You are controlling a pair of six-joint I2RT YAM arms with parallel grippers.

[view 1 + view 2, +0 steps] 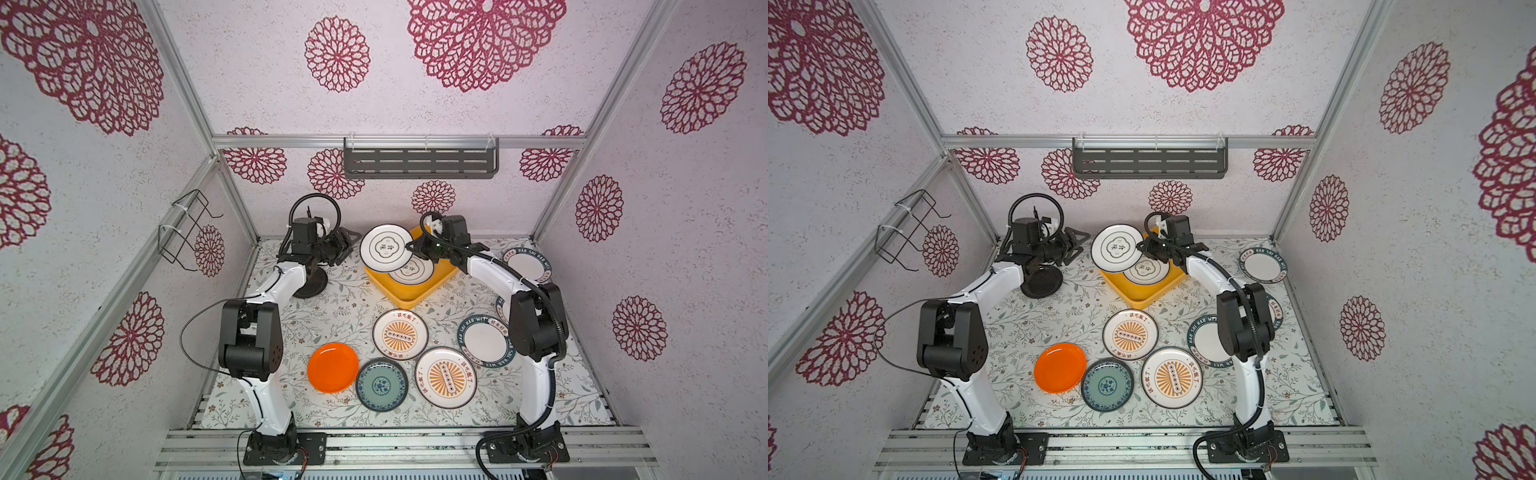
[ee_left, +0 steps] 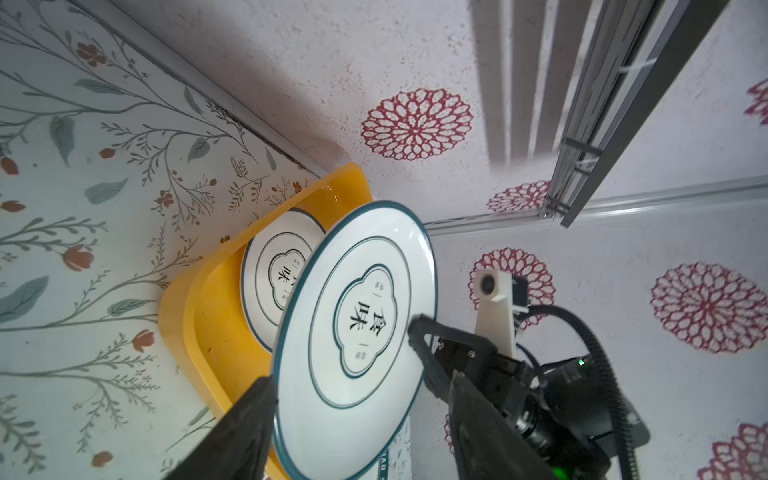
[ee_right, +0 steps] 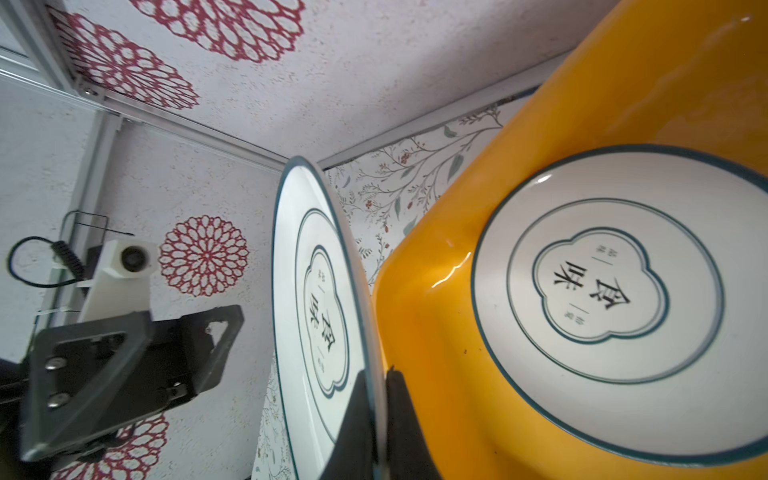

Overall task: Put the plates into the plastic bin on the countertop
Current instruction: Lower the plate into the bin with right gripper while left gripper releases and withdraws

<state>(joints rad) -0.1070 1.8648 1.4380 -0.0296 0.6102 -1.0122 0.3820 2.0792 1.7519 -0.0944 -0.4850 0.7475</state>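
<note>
Reading the bench [image 1: 340,309] as a clock face with six o'clock at the arm bases, we meet the plates not yet stowed first. The plain orange plate [image 1: 333,367] lies at seven and the teal patterned plate [image 1: 382,384] just beside it at six. A sunburst plate [image 1: 445,377] lies at five, with a second sunburst plate [image 1: 400,334] nearer the centre. A lettered-rim plate [image 1: 484,340] lies at four, partly under the right arm.

Farther back, a black plate [image 1: 309,284] lies at ten beneath the left arm, and another lettered-rim plate [image 1: 528,264] sits at two. At twelve stands the yellow plastic bin [image 1: 409,295], with one ringed plate [image 1: 415,271] flat inside it.

The right claw [image 1: 410,246] is clamped on the rim of a matching ringed plate [image 1: 386,248]. It holds that plate in the air over the bin's nine o'clock edge, much of it hanging beyond the wall on that side. The left claw [image 1: 351,243] stands spread wide at nine o'clock of this plate, clear of it and holding nothing.

We judge the step in hand to be setting this plate into the bin. The next move calls for carrying it toward three o'clock until it sits over the plate below, then lowering it before letting go. Released where it hangs now, it could catch the bin wall and slide out onto the bench.
</note>
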